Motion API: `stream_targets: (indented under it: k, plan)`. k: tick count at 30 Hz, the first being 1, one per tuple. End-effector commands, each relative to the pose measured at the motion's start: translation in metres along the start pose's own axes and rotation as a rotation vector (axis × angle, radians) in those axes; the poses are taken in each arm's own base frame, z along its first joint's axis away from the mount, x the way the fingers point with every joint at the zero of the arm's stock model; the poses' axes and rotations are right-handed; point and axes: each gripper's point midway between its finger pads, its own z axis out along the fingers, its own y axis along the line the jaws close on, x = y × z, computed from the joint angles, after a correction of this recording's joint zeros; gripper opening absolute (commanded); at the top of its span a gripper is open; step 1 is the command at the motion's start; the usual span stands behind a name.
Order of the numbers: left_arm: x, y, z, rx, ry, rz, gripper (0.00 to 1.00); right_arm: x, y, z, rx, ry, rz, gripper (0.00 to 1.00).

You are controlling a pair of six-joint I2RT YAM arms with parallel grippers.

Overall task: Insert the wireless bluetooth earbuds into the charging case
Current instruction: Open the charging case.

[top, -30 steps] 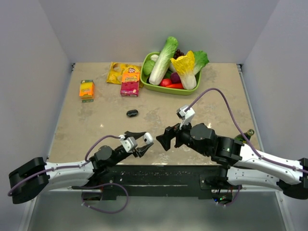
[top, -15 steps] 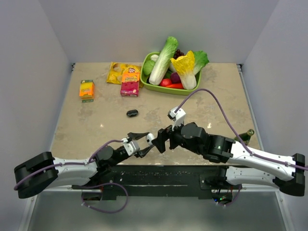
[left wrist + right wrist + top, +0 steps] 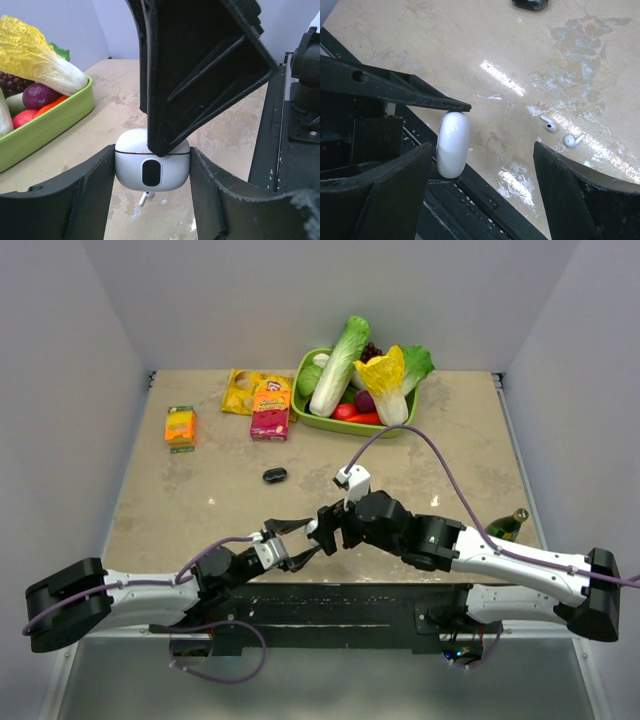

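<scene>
The charging case [image 3: 152, 167] is white and glossy with its lid closed, and my left gripper [image 3: 152, 165] is shut on its two sides, holding it above the table's near edge. My right gripper [image 3: 482, 150] is open wide and straddles the case [image 3: 452, 145], which stands close to its left finger. In the left wrist view one right finger [image 3: 200, 65] comes down from above, its tip on the lid's front. Two earbuds [image 3: 549, 124] [image 3: 572, 139] lie loose on the table beyond the case. One earbud [image 3: 145, 198] shows below the case. In the top view the two grippers meet at the case [image 3: 312, 529].
A green basket [image 3: 303, 412] of vegetables stands at the back. Snack boxes [image 3: 270, 415] [image 3: 180, 426] and a yellow bag [image 3: 240, 390] lie at the back left. A small black object [image 3: 275, 475] lies mid-table. A bottle [image 3: 508, 524] is by the right arm. The black rail [image 3: 485, 200] runs under the case.
My right arm has swung left to the left gripper, and its jaws, slightly narrowed, now straddle the case. The left gripper has edged right, still holding the case.
</scene>
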Motion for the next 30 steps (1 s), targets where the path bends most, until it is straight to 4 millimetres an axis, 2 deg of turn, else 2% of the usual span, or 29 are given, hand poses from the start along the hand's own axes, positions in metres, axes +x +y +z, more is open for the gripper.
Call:
stream_targets:
  k: [1,12,20,26,30]
  plan:
    - [-0.025,0.001,0.001,0.001,-0.092,0.022,0.00,-0.012,-0.001,0.001,-0.001,-0.045,0.041,0.84]
    - [-0.026,0.007,-0.002,-0.037,-0.092,0.025,0.00,-0.007,-0.027,0.001,0.048,-0.043,0.082,0.81]
    - [-0.025,0.009,-0.002,-0.055,-0.087,0.027,0.00,-0.013,-0.033,-0.006,0.057,-0.071,0.104,0.80]
    - [-0.022,0.011,-0.002,-0.066,-0.076,0.027,0.00,-0.037,-0.017,-0.023,-0.052,-0.181,0.135,0.77]
    - [-0.025,0.012,-0.001,-0.070,-0.086,0.029,0.00,-0.038,-0.004,-0.021,-0.122,-0.179,0.128,0.75]
